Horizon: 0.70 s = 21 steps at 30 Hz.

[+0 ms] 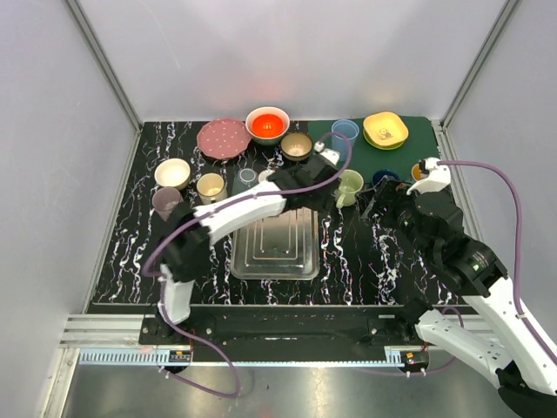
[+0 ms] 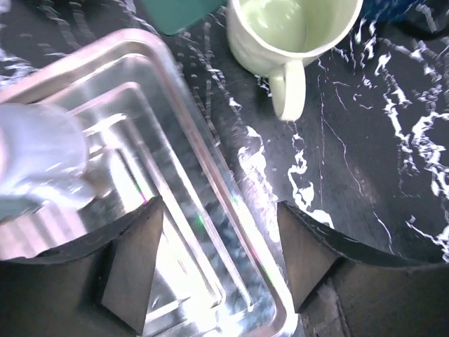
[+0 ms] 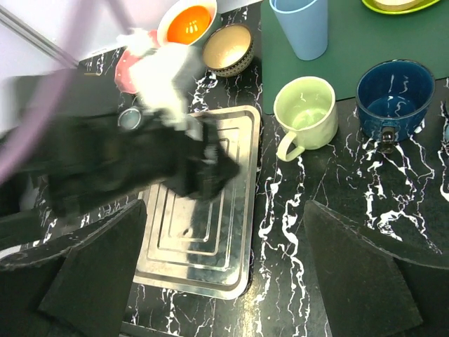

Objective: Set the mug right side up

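Table point(image 1: 130, 235): black marble, walls at 9, 12 and 3 o'clock. The far edge is packed with dishes. The near half is mostly bare, with bare strips at 9 and 3 o'clock of the tray.

Mat point(image 1: 426, 157): green, covers the far-right corner.

Tray point(image 1: 277, 252): steel, mid-table, nothing lying in it. Its right rim runs near the mug, with a thin strip of marble between them.

Left arm point(image 1: 235, 213): slants over the tray's far end toward 1 o'clock.

Left gripper point(image 2: 217, 210): spread wide with nothing between the fingers. It hangs over the tray's right rim. The mug is at its 1 o'clock, not touching.

Right gripper point(image 3: 224, 207): also wide and empty. It is up above the marble on the mug's 4 o'clock side, clear of it.

Mug point(image 3: 305, 109): pale green, glossy, already right side up.
- Mouth up, inside looks empty, handle at 7 o'clock.
- Stands on marble at the mat's near-left corner, just right of the tray's far end.

Around the mug:
- Blue mug point(image 3: 393, 95) at 3 o'clock, near but apart.
- Blue cup point(image 3: 302, 24) at 12 o'clock, on the mat.
- Patterned bowl point(image 3: 228, 49) at 10 o'clock.
- Bare marble from 5 to 7 o'clock, the only open side.
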{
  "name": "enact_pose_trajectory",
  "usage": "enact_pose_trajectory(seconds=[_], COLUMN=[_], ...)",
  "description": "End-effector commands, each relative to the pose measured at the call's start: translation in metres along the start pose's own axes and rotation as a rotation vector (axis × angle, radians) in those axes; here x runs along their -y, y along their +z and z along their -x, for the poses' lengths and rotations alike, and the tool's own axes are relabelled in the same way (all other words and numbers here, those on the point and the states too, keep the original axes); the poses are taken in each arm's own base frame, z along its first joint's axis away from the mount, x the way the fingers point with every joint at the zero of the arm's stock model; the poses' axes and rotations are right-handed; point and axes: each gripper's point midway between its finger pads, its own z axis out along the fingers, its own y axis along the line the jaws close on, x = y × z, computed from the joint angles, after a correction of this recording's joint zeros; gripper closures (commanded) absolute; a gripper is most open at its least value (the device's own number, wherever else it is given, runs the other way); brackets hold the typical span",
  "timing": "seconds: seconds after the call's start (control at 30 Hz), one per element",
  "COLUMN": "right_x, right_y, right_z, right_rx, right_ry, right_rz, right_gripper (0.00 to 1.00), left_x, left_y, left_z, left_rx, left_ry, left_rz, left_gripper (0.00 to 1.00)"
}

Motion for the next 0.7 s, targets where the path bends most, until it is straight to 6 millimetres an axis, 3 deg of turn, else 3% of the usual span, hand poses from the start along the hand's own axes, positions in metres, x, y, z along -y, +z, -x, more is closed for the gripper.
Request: enact_pose_trajectory(seconds=[0.0, 0.03, 0.17, 0.2, 0.27, 0.3, 0.33, 0.37, 0.4, 0.47, 0.5, 0.57, 0.6, 0.67], right_x=[0.007, 0.007, -0.005, -0.008, -0.029, -0.03, -0.05, -0.057, -0.057, -0.074, -0.074, -0.085, -0.082, -0.092], right_y=[0.013, 0.02, 0.054, 0.069, 0.086, 0.104, 0.109, 0.116, 0.132, 0.143, 0.154, 0.164, 0.174, 0.184], right_z=[0.003, 0.001, -0.017, -0.03, -0.044, -0.064, -0.072, -0.082, -0.105, -0.121, -0.143, -0.154, -0.171, -0.174], right_rx=[0.02, 0.015, -0.033, -0.074, -0.127, -0.2, -0.255, -0.3, -0.378, -0.436, -0.498, -0.521, -0.563, -0.57], right_ry=[-0.042, -0.045, -0.068, -0.101, -0.115, -0.149, -0.157, -0.171, -0.201, -0.234, -0.276, -0.332, -0.366, -0.381], right_rz=[-0.064, -0.078, -0.064, -0.056, 0.029, 0.026, 0.111, 0.141, 0.145, 0.203, 0.209, 0.219, 0.209, 0.218], right_gripper=[0.0, 0.0, 0.01, 0.02, 0.07, 0.08, 0.12, 0.15, 0.18, 0.26, 0.29, 0.3, 0.3, 0.29], left_x=[-0.028, -0.039, -0.075, -0.087, -0.103, -0.111, -0.116, -0.119, -0.123, -0.126, -0.128, -0.133, -0.138, -0.143], left_y=[-0.096, -0.119, -0.173, -0.201, -0.211, -0.233, -0.232, -0.238, -0.254, -0.253, -0.262, -0.257, -0.261, -0.259], left_z=[0.054, 0.05, 0.032, 0.034, 0.013, 0.012, 0.0, -0.005, -0.007, -0.025, -0.03, -0.044, -0.05, -0.06], left_rx=[0.265, 0.294, 0.384, 0.446, 0.451, 0.5, 0.493, 0.504, 0.538, 0.524, 0.542, 0.523, 0.526, 0.511], left_ry=[-0.109, -0.128, -0.217, -0.272, -0.295, -0.327, -0.32, -0.324, -0.33, -0.298, -0.299, -0.293, -0.307, -0.313], left_rz=[0.059, 0.069, 0.129, 0.136, 0.162, 0.141, 0.138, 0.129, 0.105, 0.091, 0.075, 0.084, 0.094, 0.109], left_gripper=[0.3, 0.25, 0.01, 0.01, 0.01, 0.01, 0.01, 0.01, 0.01, 0.01, 0.01, 0.01, 0.01, 0.01])
